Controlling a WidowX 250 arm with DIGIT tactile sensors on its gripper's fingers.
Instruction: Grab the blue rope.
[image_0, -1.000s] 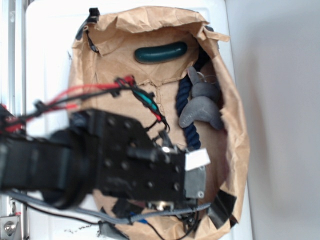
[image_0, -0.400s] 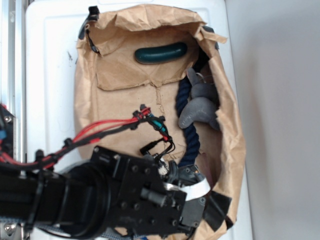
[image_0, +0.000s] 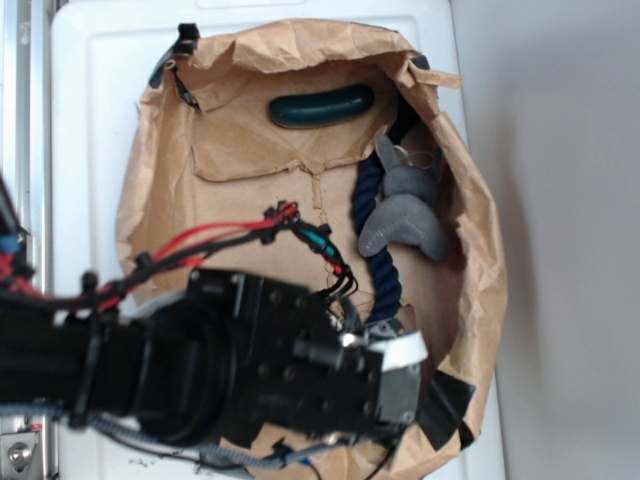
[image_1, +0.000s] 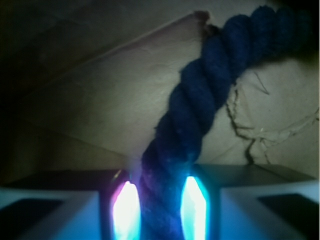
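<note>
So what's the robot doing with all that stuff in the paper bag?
It's going for the blue rope. The gripper is down at the rope's near end, with a finger on each side of it. I can't tell if it is squeezing yet. The grey plush toy lies across the rope further up, and the green sausage thing sits untouched.

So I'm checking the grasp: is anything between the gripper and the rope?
Nothing visible. In the wrist view the rope runs straight between the gripper fingers; in the exterior view the plush toy lies farther along it.
</note>
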